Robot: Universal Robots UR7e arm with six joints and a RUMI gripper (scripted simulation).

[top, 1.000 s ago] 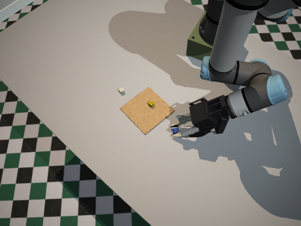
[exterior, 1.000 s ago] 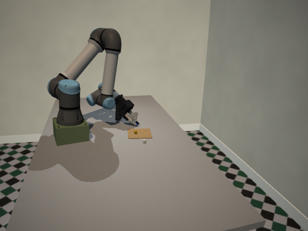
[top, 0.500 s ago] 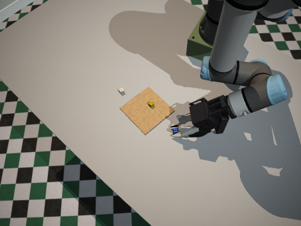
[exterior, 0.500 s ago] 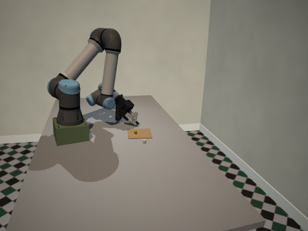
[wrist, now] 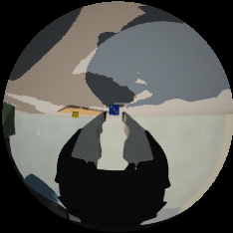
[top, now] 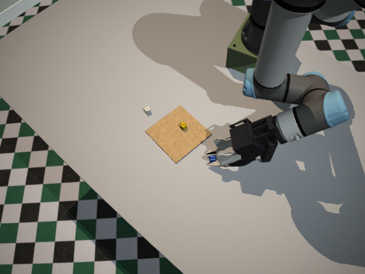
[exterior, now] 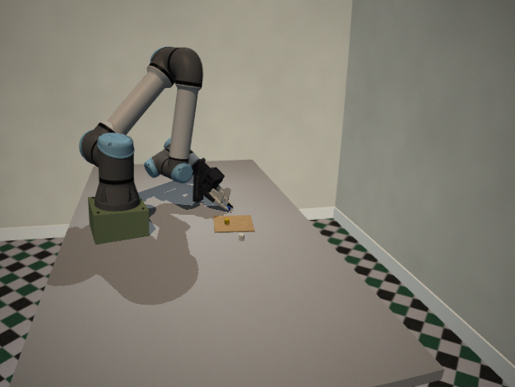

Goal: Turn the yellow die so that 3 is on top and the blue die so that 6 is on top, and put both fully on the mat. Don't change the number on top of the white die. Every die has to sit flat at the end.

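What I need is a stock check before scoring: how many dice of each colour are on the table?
Yellow die: 1
Blue die: 1
White die: 1
Total: 3 dice
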